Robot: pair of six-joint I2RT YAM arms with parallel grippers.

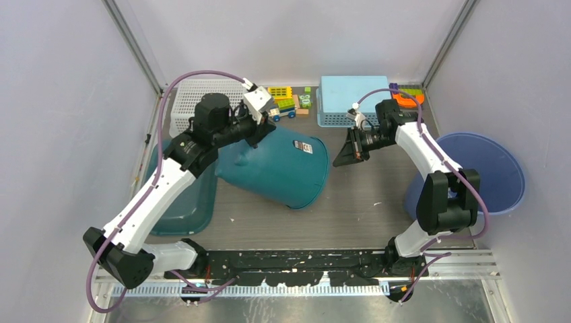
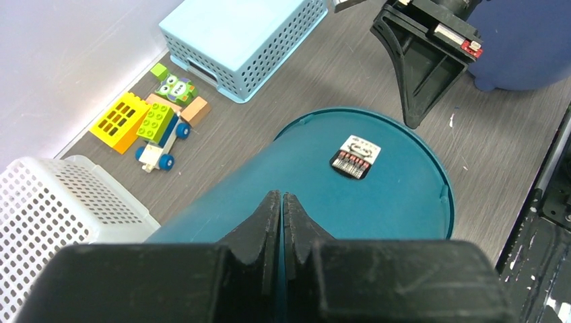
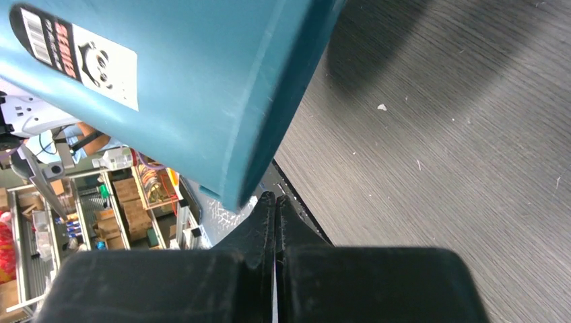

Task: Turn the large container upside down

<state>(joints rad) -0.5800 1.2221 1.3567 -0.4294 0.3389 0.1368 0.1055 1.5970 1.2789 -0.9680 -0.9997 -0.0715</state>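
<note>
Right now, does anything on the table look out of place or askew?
Yes. The large teal container is held tilted by the left gripper next to the teal basin, neither upright nor upside down. A few small white specks are scattered over the table near it.

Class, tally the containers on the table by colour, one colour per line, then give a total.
Teal: 2, the tipped large container and the tub
Dark blue: 1, the round bin
Light blue: 1, the perforated box
White: 1, the mesh basket
Total: 5
</note>
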